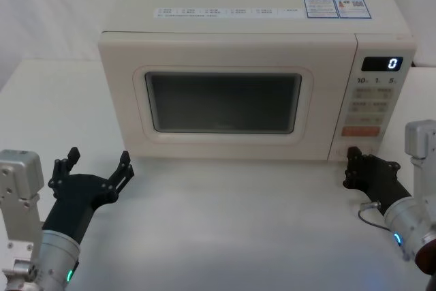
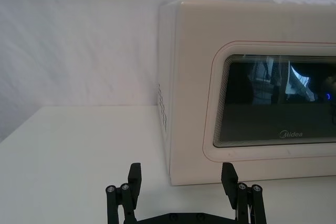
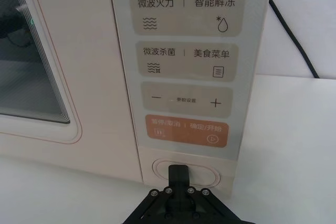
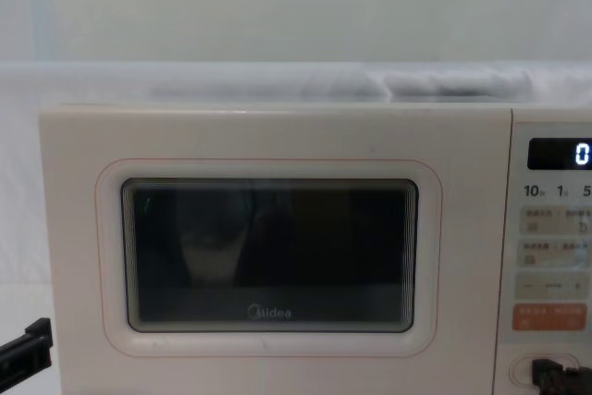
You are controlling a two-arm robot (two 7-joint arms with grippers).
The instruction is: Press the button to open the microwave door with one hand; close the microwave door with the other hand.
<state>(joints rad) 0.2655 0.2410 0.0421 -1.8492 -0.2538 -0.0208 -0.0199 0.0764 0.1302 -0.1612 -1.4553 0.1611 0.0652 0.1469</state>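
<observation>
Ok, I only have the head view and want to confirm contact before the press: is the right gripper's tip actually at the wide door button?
Observer: Yes. In the right wrist view the right gripper has its tip against the button, below the orange key.
Operator: And the door?
Observer: The chest view shows the microwave door flush with the panel, shut.
Operator: Left gripper ready?
Observer: The left wrist view shows the left gripper open, facing the microwave's left front corner, not touching it.
</observation>
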